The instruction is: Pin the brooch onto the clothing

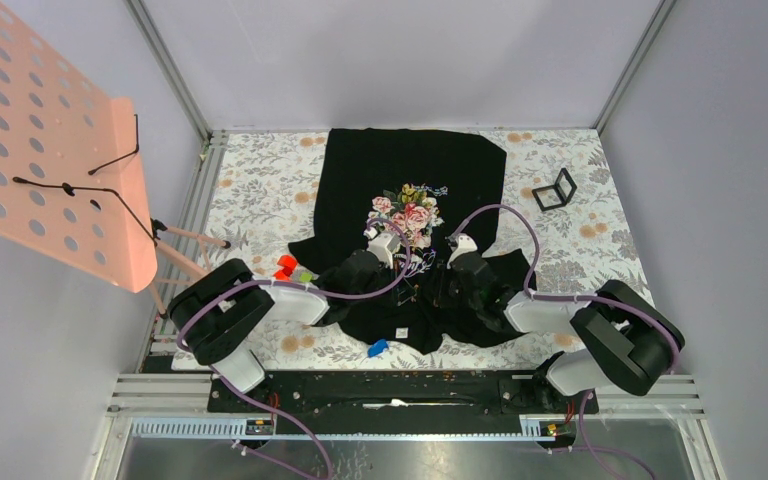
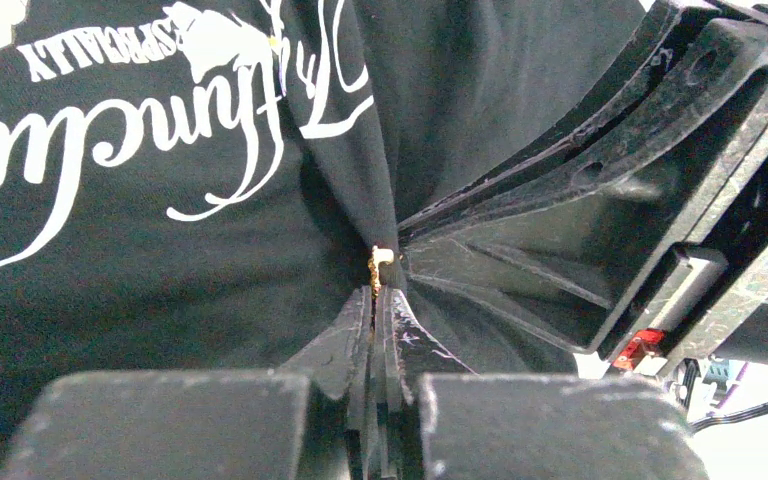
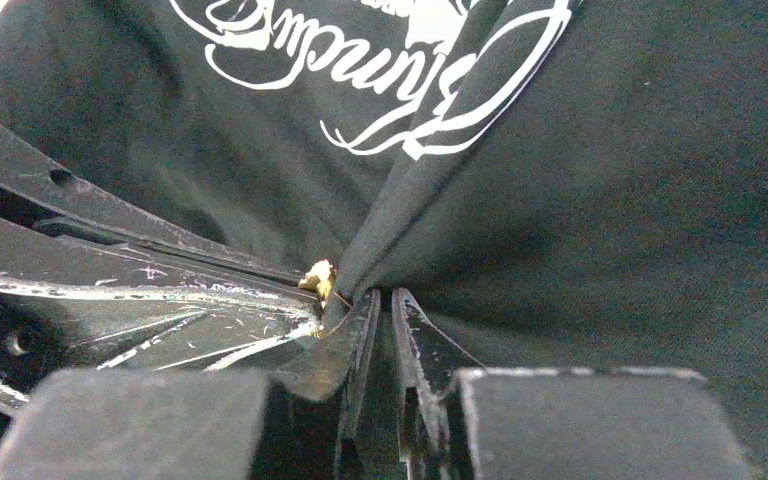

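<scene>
The brooch [image 2: 374, 268], a tiny golden leaf-shaped pin, sits right at the tips of the left gripper [image 2: 374, 305], whose fingers are pressed together with no gap showing, so it appears to be pinched there. It lies against a raised ridge of the black T-shirt [image 1: 415, 165], just below the white script lettering [image 2: 110, 130]. That places it near the middle of the table, a little toward the near edge.

The right gripper [image 3: 385, 305] meets the left one tip to tip from the opposite side. Its fingers are almost together, with only a narrow dark slit between them. The cloth ridge is drawn up to their tips, but they do not grip it yet. In the right wrist view the brooch [image 3: 318, 276] shows just beside the fold, touching the fabric.

The T-shirt is spread flat on a floral tablecloth [image 1: 260, 190], reaching from the far edge toward the near edge, with its rose print [image 1: 407, 212] at the centre. A red block [image 1: 286, 263] and a green block [image 1: 304, 275] lie beside the shirt toward the left edge. A small blue piece [image 1: 378, 348] lies at the near edge. A small black frame [image 1: 556, 190] stands toward the far right corner. A pink perforated board [image 1: 50, 140] stands beyond the left edge.
</scene>
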Controlling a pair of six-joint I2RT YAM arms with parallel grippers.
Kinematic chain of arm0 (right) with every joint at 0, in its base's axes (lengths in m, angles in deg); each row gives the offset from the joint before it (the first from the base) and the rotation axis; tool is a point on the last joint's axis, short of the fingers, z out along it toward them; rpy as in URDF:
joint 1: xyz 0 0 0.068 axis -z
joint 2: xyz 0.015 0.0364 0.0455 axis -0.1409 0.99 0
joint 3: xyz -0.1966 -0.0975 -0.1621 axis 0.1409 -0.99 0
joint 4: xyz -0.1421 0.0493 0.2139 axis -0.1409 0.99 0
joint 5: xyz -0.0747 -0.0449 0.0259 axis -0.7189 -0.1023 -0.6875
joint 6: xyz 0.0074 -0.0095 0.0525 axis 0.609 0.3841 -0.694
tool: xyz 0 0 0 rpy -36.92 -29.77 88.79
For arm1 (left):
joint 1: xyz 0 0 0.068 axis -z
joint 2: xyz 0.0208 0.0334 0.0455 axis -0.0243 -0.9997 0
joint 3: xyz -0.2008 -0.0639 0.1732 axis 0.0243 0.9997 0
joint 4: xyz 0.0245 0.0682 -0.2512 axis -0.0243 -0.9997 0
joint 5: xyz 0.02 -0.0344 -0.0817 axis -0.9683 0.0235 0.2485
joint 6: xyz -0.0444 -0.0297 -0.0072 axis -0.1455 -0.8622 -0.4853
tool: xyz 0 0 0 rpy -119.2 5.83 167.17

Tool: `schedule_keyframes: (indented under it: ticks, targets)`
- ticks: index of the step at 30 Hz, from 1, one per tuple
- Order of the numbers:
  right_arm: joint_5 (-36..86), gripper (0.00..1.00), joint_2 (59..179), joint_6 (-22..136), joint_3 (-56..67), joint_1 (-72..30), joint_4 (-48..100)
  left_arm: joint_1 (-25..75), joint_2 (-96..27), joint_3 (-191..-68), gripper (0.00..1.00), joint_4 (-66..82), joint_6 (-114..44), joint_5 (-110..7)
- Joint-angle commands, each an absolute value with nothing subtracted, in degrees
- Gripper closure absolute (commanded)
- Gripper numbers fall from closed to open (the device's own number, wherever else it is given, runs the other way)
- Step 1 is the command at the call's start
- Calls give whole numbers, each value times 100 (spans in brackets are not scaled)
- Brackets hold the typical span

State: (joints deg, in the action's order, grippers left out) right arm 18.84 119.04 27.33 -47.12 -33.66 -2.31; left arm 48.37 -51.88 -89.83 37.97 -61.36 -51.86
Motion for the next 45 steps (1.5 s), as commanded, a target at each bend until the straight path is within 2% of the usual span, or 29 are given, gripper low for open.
schedule_keyframes:
  ticks: [1,28,45]
  targets:
    - [1834,85,12008,2634,-4605,-3581,-580,4866,-5204,-9356,100,4210,-6256,-5057]
    - [1167,96,12412,2298,-4124,-3960,-192,5007,-5326,-9380,100,4468,-6096,-4605]
    - [878,98,12429,2293,-3837,-4083,150,5233,-5200,-9192,100,4580,-5778,-4554]
